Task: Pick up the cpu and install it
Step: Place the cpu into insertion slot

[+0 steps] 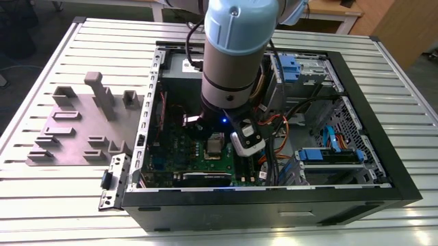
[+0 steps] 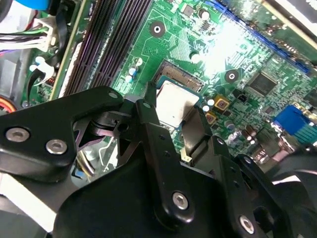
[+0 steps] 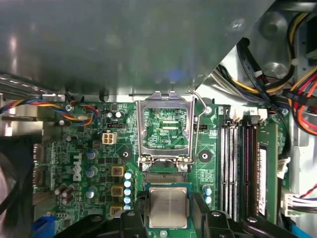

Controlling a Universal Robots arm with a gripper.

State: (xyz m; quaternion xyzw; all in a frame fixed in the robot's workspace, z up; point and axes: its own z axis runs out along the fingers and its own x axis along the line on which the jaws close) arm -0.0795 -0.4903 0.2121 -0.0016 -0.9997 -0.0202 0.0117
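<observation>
My arm's top joint wears a pale blue cap [image 1: 239,18]. Below the cap there's a fat silver-grey tube [image 1: 229,77], then a dark band. A blk cable [image 1: 194,46] hangs beside the tube, just under the cap on the exterior view's left. Further below the cap sit a small blue light [image 1: 224,121] & a white-and-blk camera housing [image 1: 247,143]. Furthest from the cap is my gripper [image 2: 172,108]: matte blk, w/ flat linkage plates [image 2: 54,134], round silver screws [image 2: 180,200] and slim angular fingers [image 2: 158,144].
</observation>
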